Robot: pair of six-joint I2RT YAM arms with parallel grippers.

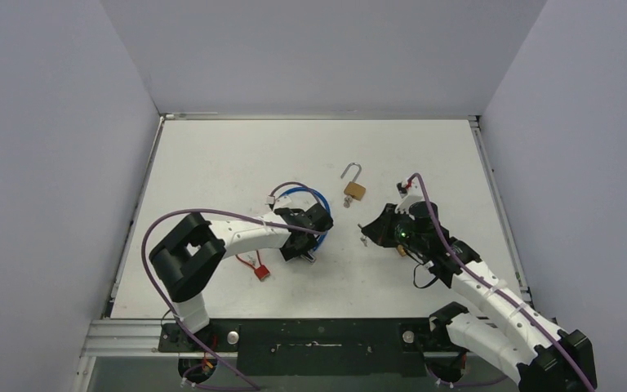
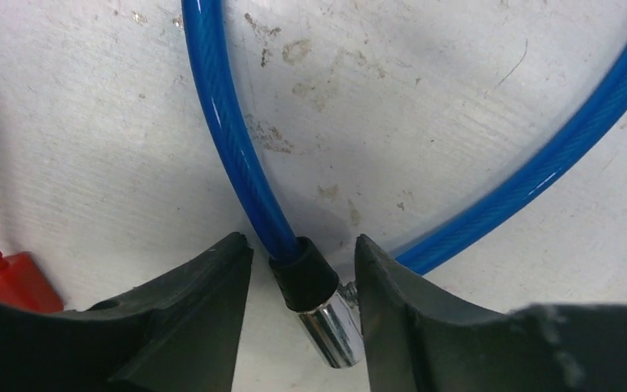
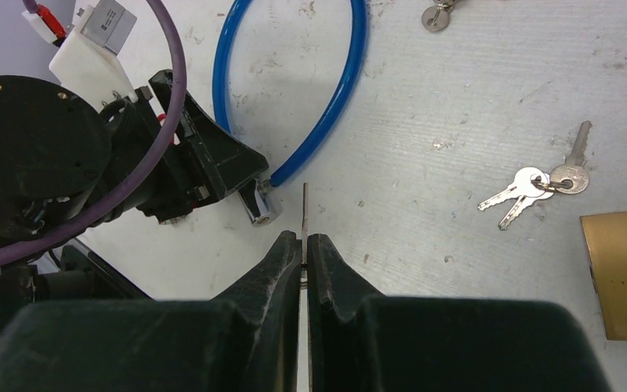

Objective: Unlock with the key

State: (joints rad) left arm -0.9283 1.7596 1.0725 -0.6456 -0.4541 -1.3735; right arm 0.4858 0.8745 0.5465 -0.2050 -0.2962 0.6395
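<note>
The key [image 3: 305, 208] is pinched in the closed right end effector [image 3: 304, 238], near the lock barrel [image 2: 331, 327], which is straddled by the half-open left end effector [image 2: 302, 245]. The lock barrel should be clamped before insertion.

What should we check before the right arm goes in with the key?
1. Key pinched in right gripper: ok.
2. Left gripper clamped on lock barrel: not ok, jaws straddle it with a gap on one side.
3. Key tip lined up with lock barrel end: not ok, it sits beside it.
4. Keyway orientation: cannot tell.
5. Spare keys away from the approach: ok.
</note>
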